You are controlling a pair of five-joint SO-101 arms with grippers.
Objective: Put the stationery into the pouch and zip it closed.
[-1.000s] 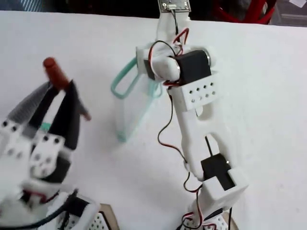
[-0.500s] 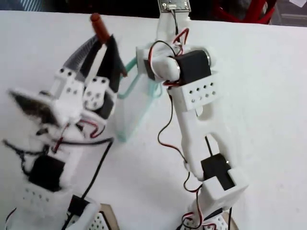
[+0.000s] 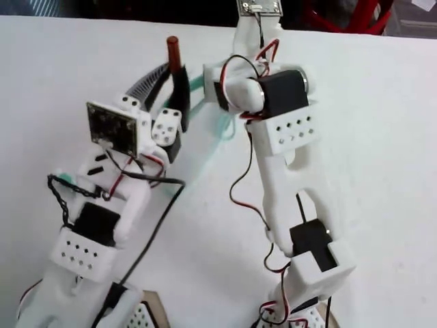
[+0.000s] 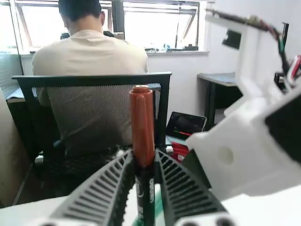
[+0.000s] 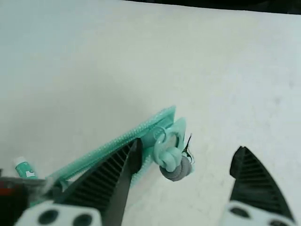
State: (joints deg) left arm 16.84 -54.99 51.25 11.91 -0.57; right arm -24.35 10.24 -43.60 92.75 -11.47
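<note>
My left gripper [image 3: 172, 74] is shut on a black marker with a red-brown cap [image 3: 173, 50], held upright beside the pouch. In the left wrist view the marker [image 4: 142, 123] stands between the ribbed fingers [image 4: 115, 181]. The clear pouch with teal edging [image 3: 222, 126] lies on the white table, mostly hidden under both arms. In the right wrist view my right gripper [image 5: 186, 181] hangs open just above the pouch's teal zipper end [image 5: 141, 141]. The ring pull with its grey bead [image 5: 170, 162] lies between the jaws, untouched.
The right arm [image 3: 276, 102] reaches across the table's middle, close beside the left gripper. A small white and green item [image 5: 23, 167] lies on the table past the pouch. A teal item [image 3: 65, 179] shows behind the left arm. A chair [image 4: 94, 117] stands beyond the table.
The left arm has swung from the near left toward the far middle, carrying the marker up to the pouch beside the right arm. The right arm shifted only slightly.
</note>
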